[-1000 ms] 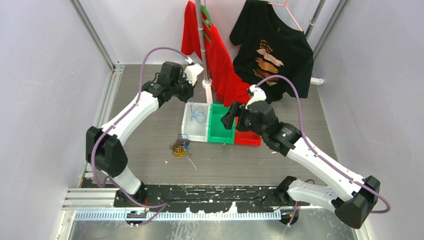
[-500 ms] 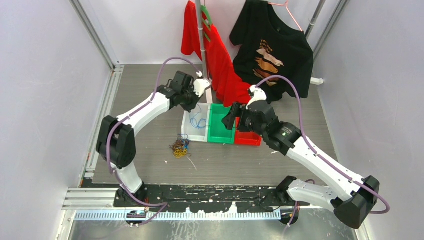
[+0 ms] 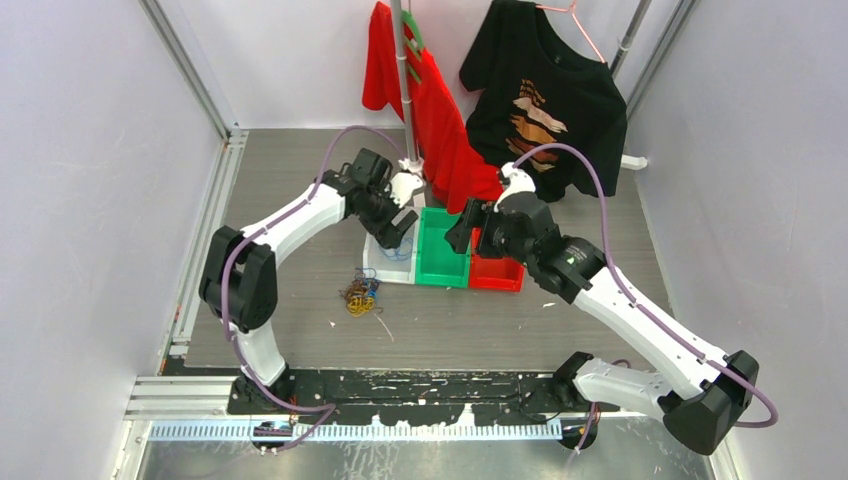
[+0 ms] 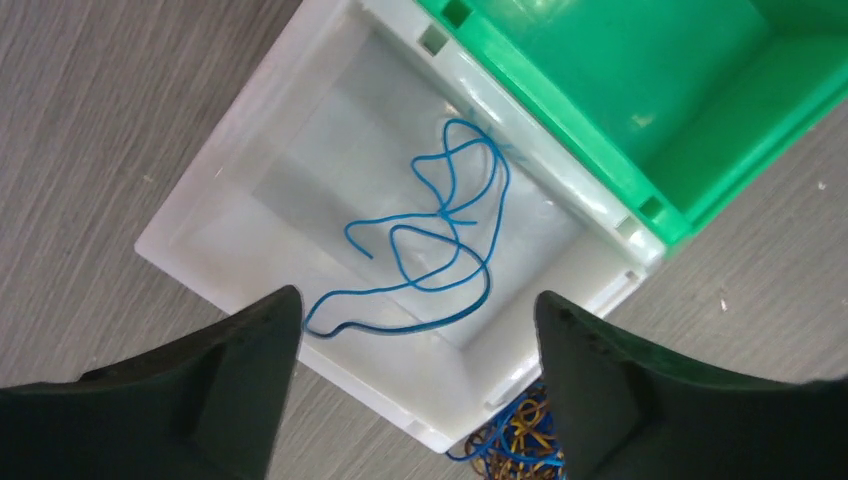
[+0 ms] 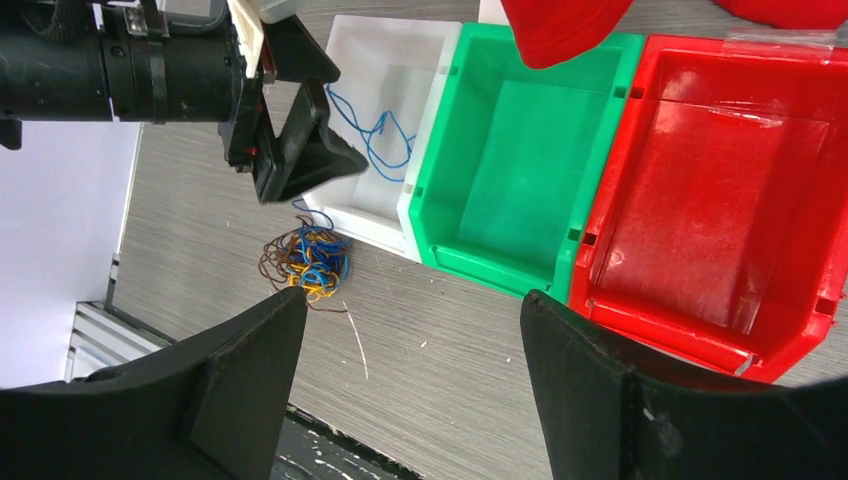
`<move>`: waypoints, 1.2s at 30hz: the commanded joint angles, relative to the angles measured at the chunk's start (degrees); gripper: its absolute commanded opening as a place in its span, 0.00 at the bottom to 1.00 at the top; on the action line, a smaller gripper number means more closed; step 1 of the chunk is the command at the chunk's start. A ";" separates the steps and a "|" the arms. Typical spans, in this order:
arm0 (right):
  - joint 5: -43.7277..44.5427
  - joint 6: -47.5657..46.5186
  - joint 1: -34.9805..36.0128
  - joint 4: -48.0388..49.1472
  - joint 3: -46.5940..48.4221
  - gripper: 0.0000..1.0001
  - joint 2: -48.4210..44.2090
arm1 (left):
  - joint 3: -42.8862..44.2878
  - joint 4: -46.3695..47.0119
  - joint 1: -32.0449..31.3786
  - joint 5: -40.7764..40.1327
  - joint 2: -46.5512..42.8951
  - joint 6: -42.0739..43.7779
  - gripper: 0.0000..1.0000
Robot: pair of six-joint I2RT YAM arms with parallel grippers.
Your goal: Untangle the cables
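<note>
A tangle of blue, yellow and brown cables (image 3: 360, 296) lies on the table in front of the white bin (image 3: 385, 266); it also shows in the right wrist view (image 5: 308, 262) and at the left wrist view's bottom edge (image 4: 520, 445). One loose blue cable (image 4: 440, 250) lies looped inside the white bin (image 4: 250, 130). My left gripper (image 4: 418, 300) hangs open just above that bin's near side, with nothing between its fingers. My right gripper (image 5: 412, 300) is open and empty, high over the table in front of the green bin (image 5: 510, 150).
Three bins stand in a row: white, green (image 3: 440, 262) and red (image 3: 497, 275). The green and red ones look empty. A red shirt (image 3: 440, 120) and a black T-shirt (image 3: 545, 95) hang behind them by a pole base (image 3: 412, 165). The red cloth's hem (image 5: 560, 25) dips above the green bin.
My left arm came down from near the white bin's back edge to right over the bin, and its jaws went from shut to open. The right arm shifted only slightly.
</note>
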 commanded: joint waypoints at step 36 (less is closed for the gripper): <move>13.53 -8.41 5.65 13.59 26.74 0.70 46.82 | -26.07 -3.69 15.72 25.44 -22.32 3.13 0.57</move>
